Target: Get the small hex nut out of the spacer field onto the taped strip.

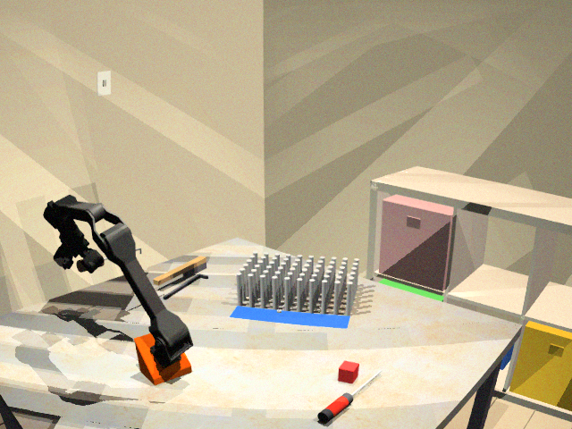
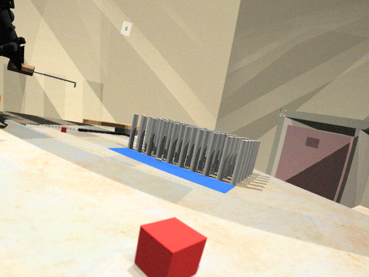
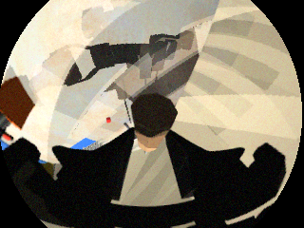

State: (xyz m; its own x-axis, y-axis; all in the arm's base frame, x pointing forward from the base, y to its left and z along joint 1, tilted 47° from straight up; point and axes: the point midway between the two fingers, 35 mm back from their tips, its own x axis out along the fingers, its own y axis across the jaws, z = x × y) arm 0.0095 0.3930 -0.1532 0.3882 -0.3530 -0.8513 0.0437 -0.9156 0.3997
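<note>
My gripper [image 2: 19, 64] [image 3: 150, 130] is shut on the wooden handle of a hook tool [image 2: 28, 70] [image 3: 154, 114]. It holds the tool high above the table, left of the spacers, with the thin shaft reaching right to a small bent tip. Standing grey metal spacers [image 1: 287, 294] [image 2: 195, 149] form upright rows behind the blue taped strip [image 1: 305, 318] [image 2: 194, 176]. A small grey piece, seemingly the nut [image 1: 279, 311] [image 2: 159, 159], lies at the strip's back edge by the front row. Whether it lies fully on the tape is too small to tell.
A wooden bar [image 1: 180, 271] [image 2: 101, 122] and a black bent rod [image 1: 184, 286] [image 2: 102, 131] lie left of the spacers. A red cube [image 1: 348, 372] [image 2: 172, 238] and a screwdriver [image 1: 336, 407] lie in front. A smaller red cube [image 2: 63, 129] [image 3: 108, 120] lies farther left. Shelves stand right.
</note>
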